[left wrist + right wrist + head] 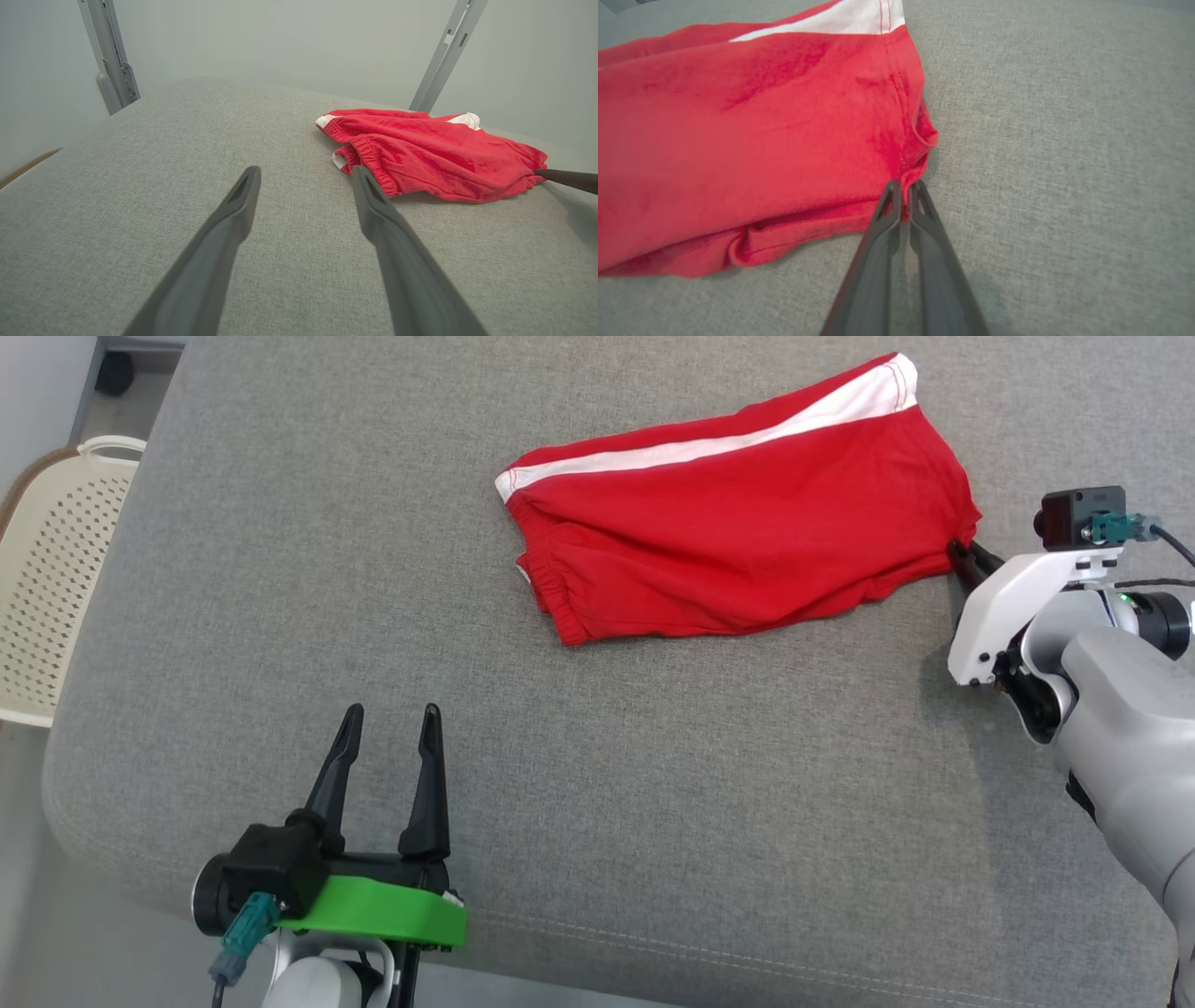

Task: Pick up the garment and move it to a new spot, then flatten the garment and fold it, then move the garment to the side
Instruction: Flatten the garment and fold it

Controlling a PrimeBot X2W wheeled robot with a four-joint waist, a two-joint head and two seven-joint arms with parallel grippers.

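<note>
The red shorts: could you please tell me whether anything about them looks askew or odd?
The shorts lie slanted and unflattened on the grey cushion, with the waistband bunched and wrinkled at one end. The right gripper is pinching the hem corner at the other end. No tear shows.

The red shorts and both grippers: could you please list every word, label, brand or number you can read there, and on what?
None: no readable text.
The red shorts carry only a plain white stripe; no print or tag shows.
The left gripper and right gripper show no legible marking.
</note>
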